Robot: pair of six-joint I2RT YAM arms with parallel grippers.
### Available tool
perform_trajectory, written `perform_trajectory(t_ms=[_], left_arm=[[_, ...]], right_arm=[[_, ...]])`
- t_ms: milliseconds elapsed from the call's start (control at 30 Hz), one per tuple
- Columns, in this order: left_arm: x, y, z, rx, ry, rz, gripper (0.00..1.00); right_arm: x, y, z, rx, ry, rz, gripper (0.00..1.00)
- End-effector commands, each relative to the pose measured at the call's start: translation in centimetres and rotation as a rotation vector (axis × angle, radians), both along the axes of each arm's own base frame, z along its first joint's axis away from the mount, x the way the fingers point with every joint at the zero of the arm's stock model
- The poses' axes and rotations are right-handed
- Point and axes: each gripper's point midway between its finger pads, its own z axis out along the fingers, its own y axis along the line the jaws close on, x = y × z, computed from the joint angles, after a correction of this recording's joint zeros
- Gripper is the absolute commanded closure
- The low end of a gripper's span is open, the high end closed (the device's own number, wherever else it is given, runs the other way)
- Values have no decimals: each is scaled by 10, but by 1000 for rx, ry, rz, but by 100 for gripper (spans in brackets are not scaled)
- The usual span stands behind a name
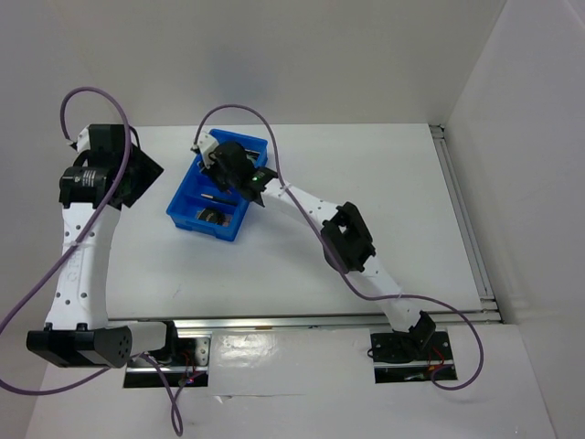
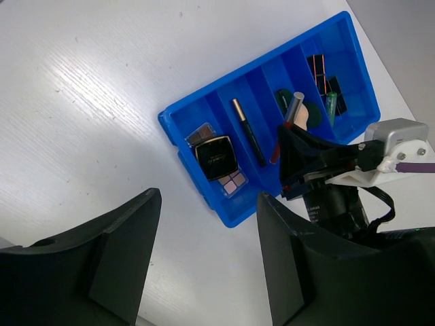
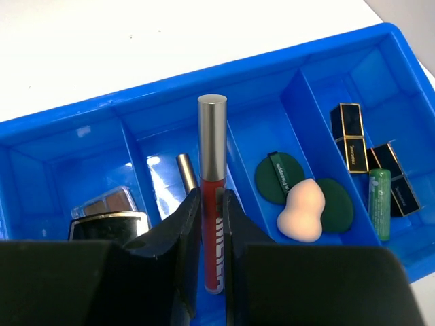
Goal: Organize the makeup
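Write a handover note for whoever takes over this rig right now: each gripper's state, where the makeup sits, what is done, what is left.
Left gripper: open, empty, over the table beside the blue tray.
Right gripper: shut on the red lip gloss tube, upright above the tray's middle compartments.
In the tray: eyeshadow palette and square compact at one end; slim pencil next; beige sponge with green puffs; lipstick tubes and green tube at the far end.
Done: those items are sorted. Left: lower and release the held tube, likely beside the pencil.
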Motion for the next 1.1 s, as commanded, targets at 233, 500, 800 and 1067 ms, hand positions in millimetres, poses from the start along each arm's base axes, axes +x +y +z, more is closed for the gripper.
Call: perform_trajectory(t_ms=[233, 500, 800, 1067], left_arm=[[-6, 6, 16, 38, -53, 4, 29], [-7, 7, 27, 61, -79, -15, 29], [4, -11, 18, 102, -82, -225, 29], [9, -45, -9, 37, -38, -463, 29]], right_arm=[[-13, 20, 12, 16, -42, 36, 18], [-3, -53, 105, 182, 53, -151, 15], [-35, -292, 88, 71, 322, -696, 1], [-119, -466, 52, 109, 544, -1268, 1]])
